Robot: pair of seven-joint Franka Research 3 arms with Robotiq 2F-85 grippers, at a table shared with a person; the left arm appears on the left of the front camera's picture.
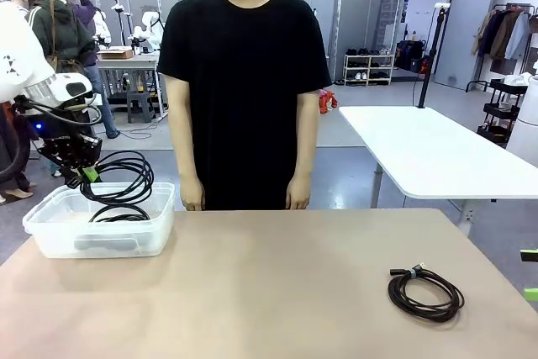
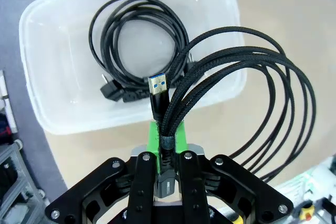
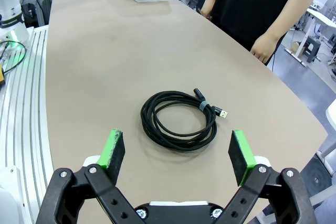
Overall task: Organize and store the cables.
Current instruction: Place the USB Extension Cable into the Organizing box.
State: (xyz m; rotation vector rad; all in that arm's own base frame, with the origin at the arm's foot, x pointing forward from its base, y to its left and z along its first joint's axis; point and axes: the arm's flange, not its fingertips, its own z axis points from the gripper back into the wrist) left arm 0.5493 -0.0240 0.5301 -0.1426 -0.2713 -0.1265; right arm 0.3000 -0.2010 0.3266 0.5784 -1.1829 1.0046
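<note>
1. Left hand (image 2: 167, 142): pressed together, pinching the braided cable (image 2: 252, 77) at its tie, just behind the USB plug. The loops hang out to one side of the hand.
2. Clear bin (image 2: 42, 35): just beyond the fingertips, with a stored cable (image 2: 136, 40) coiled inside.
3. Right hand (image 3: 177, 153): spread, holding nothing. A loose cable (image 3: 178, 119) lies on the desk (image 3: 105, 51) just ahead of its fingertips.
4. Step, as judged: depositing the braided cable. The next move calls for bringing the hanging loops inside the rim before release.

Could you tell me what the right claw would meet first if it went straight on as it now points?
Most likely the coiled thin black cable lying on the beige tabletop: the open right claw points at it, the coil centred between its green pads. Depth is hard to judge.
</note>
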